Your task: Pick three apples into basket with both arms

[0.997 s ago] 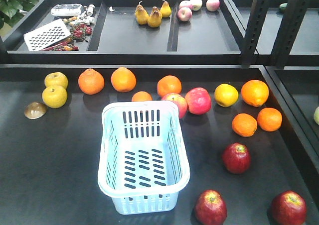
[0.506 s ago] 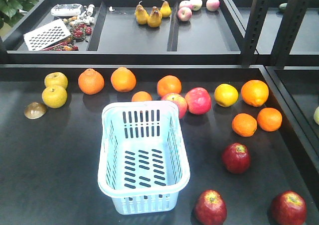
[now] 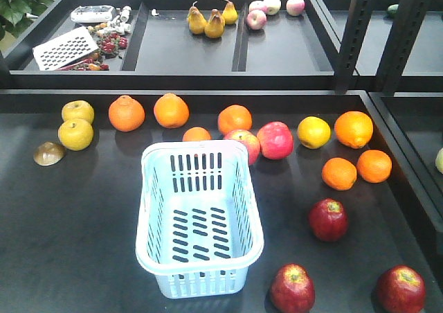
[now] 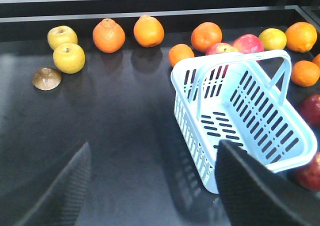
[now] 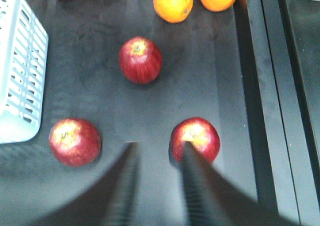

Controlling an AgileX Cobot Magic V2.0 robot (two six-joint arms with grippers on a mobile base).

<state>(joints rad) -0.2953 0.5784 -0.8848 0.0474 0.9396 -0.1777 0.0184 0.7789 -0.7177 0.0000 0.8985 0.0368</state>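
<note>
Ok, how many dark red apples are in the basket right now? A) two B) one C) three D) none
D: the basket holds nothing, and all three dark red apples lie outside it, to its right.

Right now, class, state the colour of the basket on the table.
The basket is pale blue-white with dark-looking slots, clearest in the front-facing view.

Three maroon apples (image 3: 328,219) (image 3: 292,288) (image 3: 401,289), seven oranges (image 3: 127,113) (image 3: 171,110) (image 3: 197,134) (image 3: 234,119) (image 3: 354,129) (image 3: 339,173) (image 3: 374,165), one basket (image 3: 194,147).

basket (image 3: 196,151) upright on table (image 3: 69,223) | right of it, apart: far apple (image 3: 328,219), front apple (image 3: 292,288), corner apple (image 3: 401,289)
</note>
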